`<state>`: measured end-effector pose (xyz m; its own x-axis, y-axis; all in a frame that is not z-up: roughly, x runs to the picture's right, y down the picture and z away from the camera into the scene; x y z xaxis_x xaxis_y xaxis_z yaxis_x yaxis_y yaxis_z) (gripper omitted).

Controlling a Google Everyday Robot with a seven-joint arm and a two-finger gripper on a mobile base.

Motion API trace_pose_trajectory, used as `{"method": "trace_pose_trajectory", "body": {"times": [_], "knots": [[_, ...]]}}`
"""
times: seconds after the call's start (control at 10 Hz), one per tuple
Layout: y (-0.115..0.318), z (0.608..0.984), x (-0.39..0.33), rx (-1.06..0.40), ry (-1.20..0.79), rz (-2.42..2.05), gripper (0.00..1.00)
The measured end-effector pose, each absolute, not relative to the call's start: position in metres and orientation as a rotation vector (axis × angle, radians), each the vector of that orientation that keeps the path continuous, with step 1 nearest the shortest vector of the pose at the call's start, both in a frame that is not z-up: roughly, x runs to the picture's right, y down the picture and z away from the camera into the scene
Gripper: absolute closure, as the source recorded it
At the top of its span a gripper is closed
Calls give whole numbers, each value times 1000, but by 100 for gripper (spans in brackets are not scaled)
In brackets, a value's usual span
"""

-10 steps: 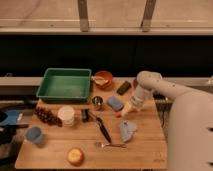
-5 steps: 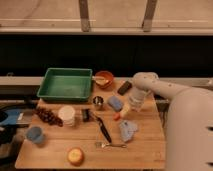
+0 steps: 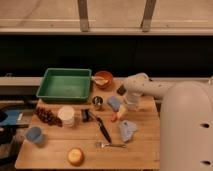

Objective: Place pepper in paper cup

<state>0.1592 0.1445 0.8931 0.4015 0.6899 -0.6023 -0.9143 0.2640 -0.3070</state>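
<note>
The pepper (image 3: 117, 115) is a small red-orange sliver lying on the wooden table (image 3: 60, 147), between a blue sponge and a pale blue cloth. My gripper (image 3: 128, 106) hangs from the white arm just above and to the right of the pepper, close to its upper end. I cannot tell whether it touches the pepper. The paper cup (image 3: 66, 115) is cream-white and stands upright at the table's left middle, well to the left of the gripper, with the metal cup and a black-handled utensil between them.
A green tray (image 3: 65, 84) and an orange bowl (image 3: 102, 79) stand at the back. A shiny metal cup (image 3: 98, 102), a blue sponge (image 3: 114, 102), dark grapes (image 3: 46, 116), a blue cup (image 3: 34, 135), a black-handled utensil (image 3: 103, 128), a fork (image 3: 111, 145), a blue cloth (image 3: 127, 130) and a yellow fruit (image 3: 75, 156) crowd the table.
My gripper has moved down and a little left, closer to the pepper. The pepper has shifted a little left; the other things on the table have not moved.
</note>
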Motion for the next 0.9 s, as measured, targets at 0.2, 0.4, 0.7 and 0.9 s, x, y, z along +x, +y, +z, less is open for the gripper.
{"method": "trace_pose_trajectory", "body": {"times": [0.2, 0.4, 0.7, 0.9], "knots": [[146, 890, 162, -690, 393, 1115, 22], [137, 887, 158, -669, 374, 1126, 22], [113, 878, 151, -649, 346, 1188, 22], [106, 883, 151, -655, 334, 1241, 22]]}}
